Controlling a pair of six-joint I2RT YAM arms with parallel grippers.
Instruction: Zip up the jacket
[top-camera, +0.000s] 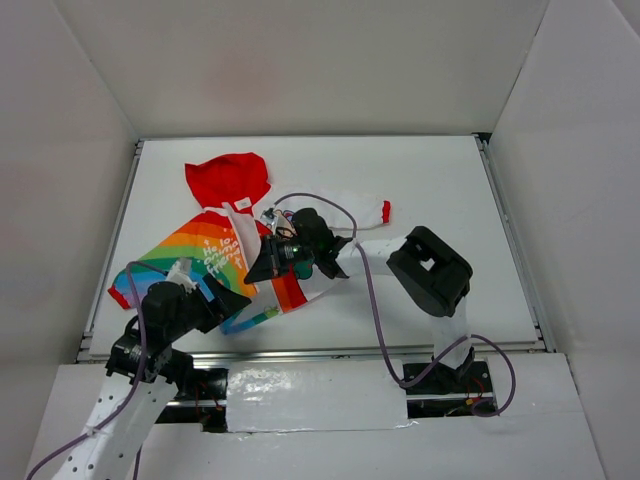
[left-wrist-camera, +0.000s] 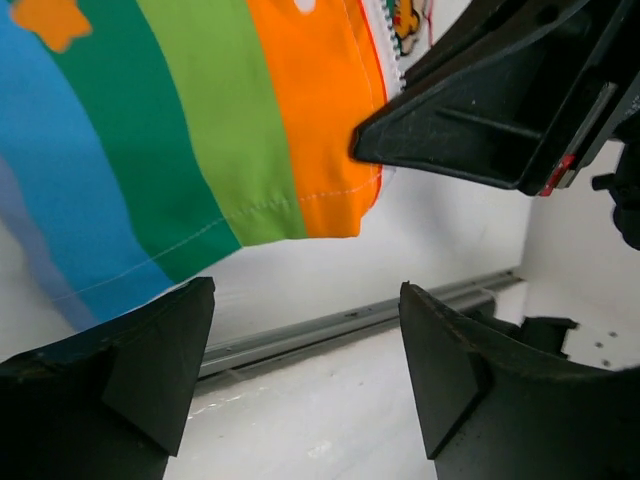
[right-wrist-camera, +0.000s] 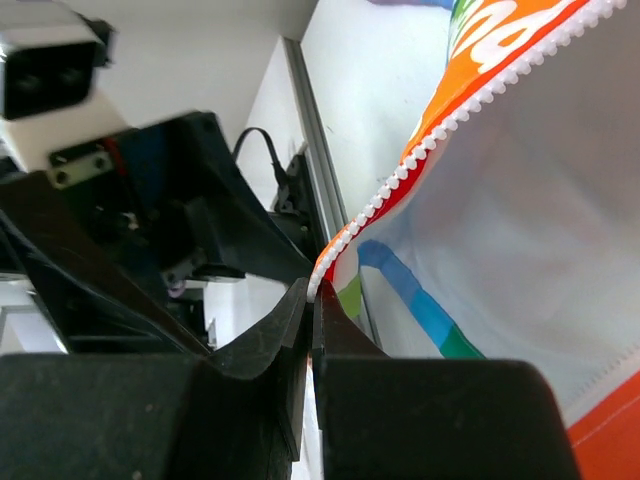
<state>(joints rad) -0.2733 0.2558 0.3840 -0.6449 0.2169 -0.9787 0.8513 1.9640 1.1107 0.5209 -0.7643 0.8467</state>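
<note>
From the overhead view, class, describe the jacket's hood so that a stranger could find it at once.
On the white table, the jacket lies left of centre. At its far end sits the hood: a broad, plain red piece, unlike the rainbow-striped and white panels beside it.

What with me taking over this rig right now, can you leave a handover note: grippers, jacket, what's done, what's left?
Left gripper: jaws open, empty, near the rainbow hem, not touching it.
Right gripper: jaws shut on the jacket's zip edge, at the hem end of the white teeth.
The jacket lies on the table, hood at the far side.
Done: one zip edge gripped.
Left: the teeth in view are bare, so the zip is not yet closed.
</note>
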